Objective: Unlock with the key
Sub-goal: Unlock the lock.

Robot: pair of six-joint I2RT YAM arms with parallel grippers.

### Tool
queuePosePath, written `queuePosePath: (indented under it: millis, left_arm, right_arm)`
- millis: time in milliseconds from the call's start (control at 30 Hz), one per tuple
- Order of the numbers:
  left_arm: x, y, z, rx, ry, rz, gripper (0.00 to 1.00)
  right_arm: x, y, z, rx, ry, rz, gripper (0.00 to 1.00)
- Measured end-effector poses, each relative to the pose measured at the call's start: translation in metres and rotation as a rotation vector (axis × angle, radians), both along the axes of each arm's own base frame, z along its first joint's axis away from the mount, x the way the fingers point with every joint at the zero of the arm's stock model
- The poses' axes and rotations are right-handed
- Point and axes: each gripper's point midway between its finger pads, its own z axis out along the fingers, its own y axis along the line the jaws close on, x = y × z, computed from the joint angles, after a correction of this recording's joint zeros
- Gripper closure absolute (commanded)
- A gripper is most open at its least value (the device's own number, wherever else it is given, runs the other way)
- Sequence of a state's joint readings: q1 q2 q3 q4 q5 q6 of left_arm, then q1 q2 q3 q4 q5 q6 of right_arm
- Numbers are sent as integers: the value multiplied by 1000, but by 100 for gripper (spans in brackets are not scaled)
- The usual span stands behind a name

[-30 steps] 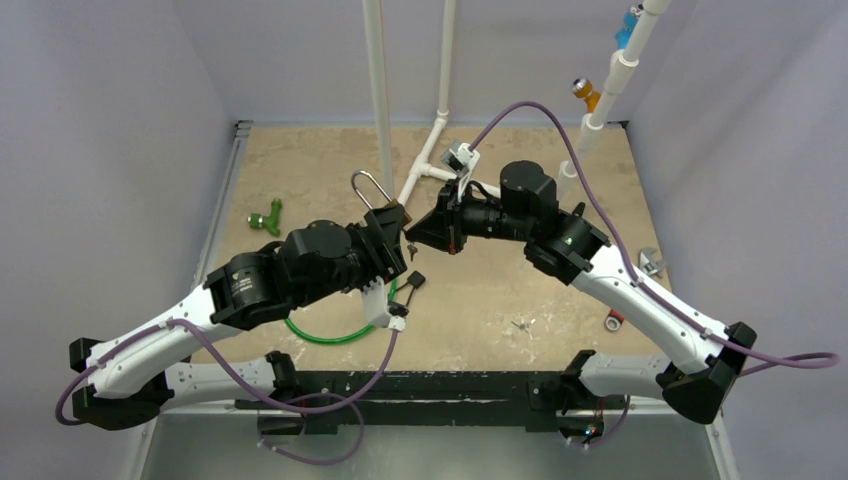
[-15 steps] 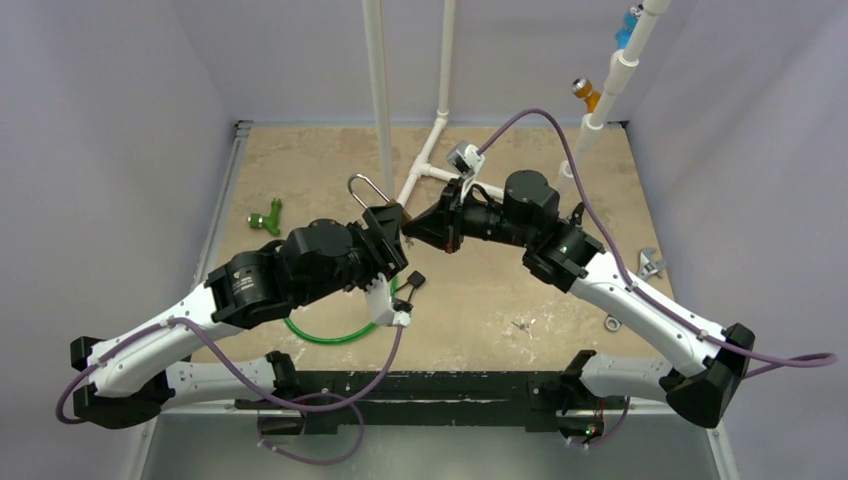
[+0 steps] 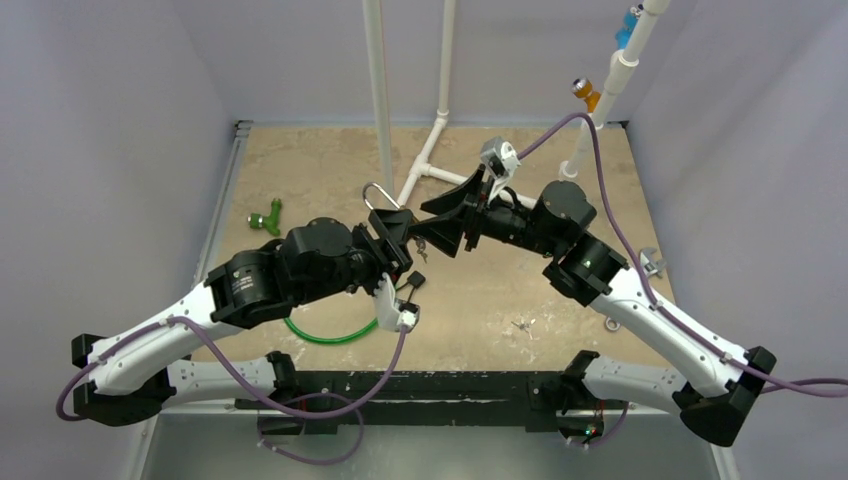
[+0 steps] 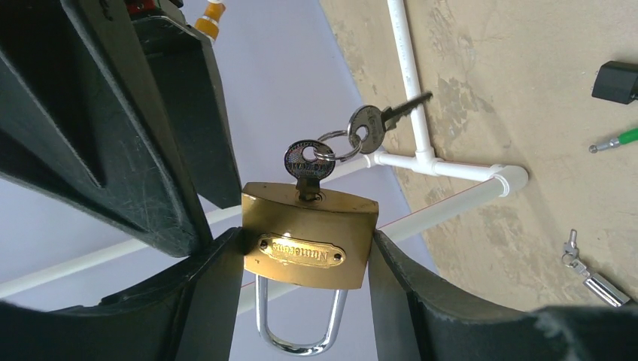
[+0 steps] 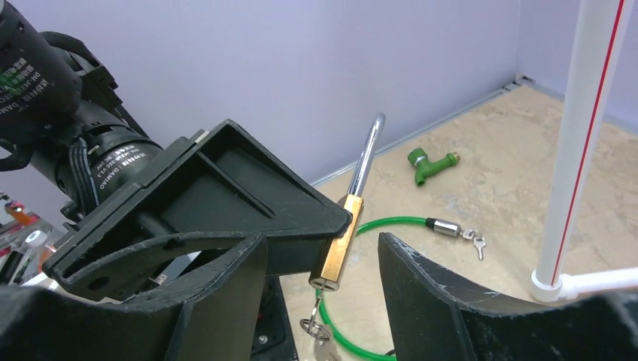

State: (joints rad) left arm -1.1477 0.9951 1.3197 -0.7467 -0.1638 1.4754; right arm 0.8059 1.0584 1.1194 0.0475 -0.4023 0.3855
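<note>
A brass padlock with a chrome shackle is clamped by its sides in my left gripper, held above the table. Both shackle legs sit in the body. A key is stuck in the keyhole, and a ring with a second key hangs from it. From above, the shackle pokes out behind the left gripper. My right gripper faces the lock's key end, open and touching nothing. In the right wrist view the padlock and dangling key lie ahead of its spread fingers.
A green cable loop with small keys lies under the left arm. A green tap fitting is at the left. White pipes rise at the back. A wrench and small bits lie at the right.
My right gripper has opened, let go of the key and risen a little. The key stays in the lock. The left gripper has shifted the padlock slightly right.
</note>
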Motion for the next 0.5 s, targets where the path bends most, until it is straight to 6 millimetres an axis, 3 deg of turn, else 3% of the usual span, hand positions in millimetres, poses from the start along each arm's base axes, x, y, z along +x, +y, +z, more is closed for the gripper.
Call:
queuePosePath:
  millis: [167,367,500]
  left_arm:
    - [1,1,0,0,-2,6,100]
    - [6,2,7,-16,-28,28,100]
    - [7,-1,11,-35,-39,26,100]
  right_arm:
    - [0,1,5,18,-17,6,45]
    - [8,9,-10,-15,13,6,37]
    - [13,14,-22,-43,40,5,44]
